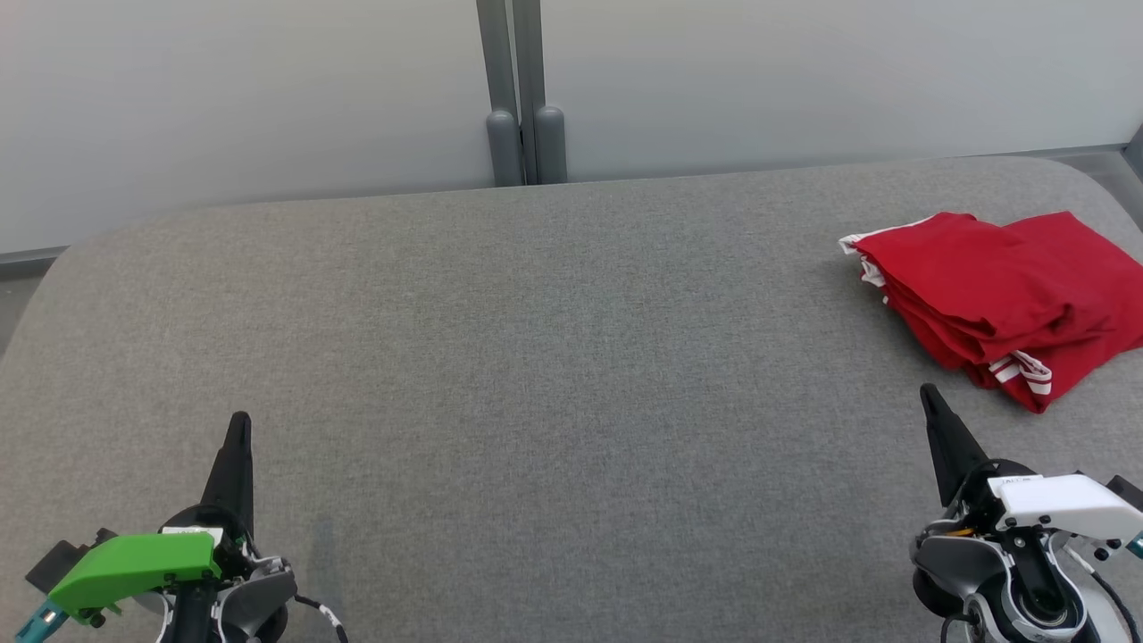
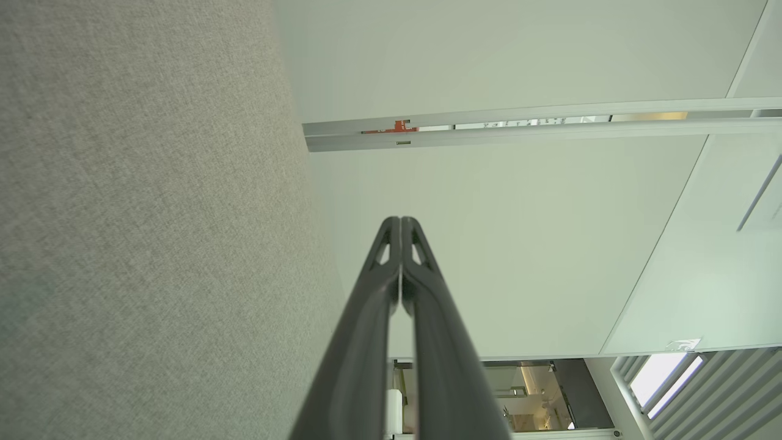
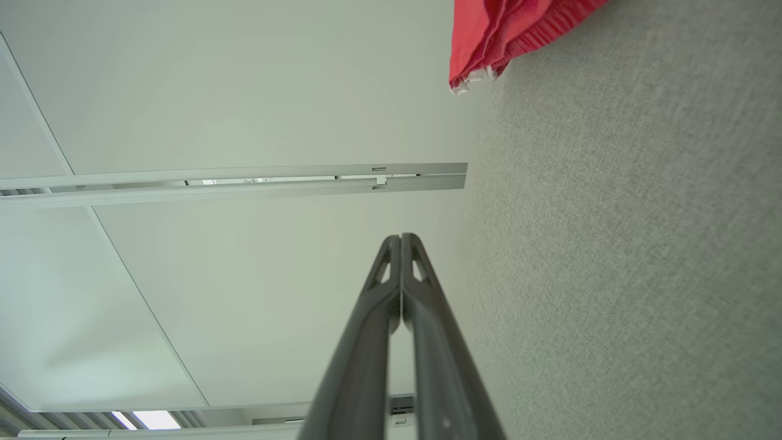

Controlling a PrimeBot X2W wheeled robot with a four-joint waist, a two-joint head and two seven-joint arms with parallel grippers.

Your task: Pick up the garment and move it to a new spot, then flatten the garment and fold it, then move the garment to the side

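Two long dark fingers of the left pincer [image 1: 239, 427] rise at the lower left of the head view, pressed together along their length with nothing between them. The left wrist view shows the same left pincer [image 2: 401, 222] with tips meeting and no gap. Behind its fingers sits a bright green plastic wrist cover [image 1: 134, 563].

At the lower right, the right pincer [image 1: 929, 395] is likewise closed tight and empty, and its own wrist view shows the tips [image 3: 401, 239] touching. A white plastic wrist cover [image 1: 1063, 500] sits behind it.

Both pincers hang over a wide grey fabric-covered surface with rounded far corners [image 1: 536, 357].

The red folded cloth garment with white striped trim [image 1: 1000, 299] lies on that surface just ahead of the right pincer's tip and slightly to its right, apart from it and not touched. From the left pincer it is well apart, across the whole width of the surface. In the right wrist view a red corner of the garment [image 3: 489, 30] with a white hem shows beyond the fingertips.

Farther ahead of both pincers, past the surface's far edge, stand pale wall panels [image 1: 223, 107] joined at a grey upright metal post [image 1: 522, 89].
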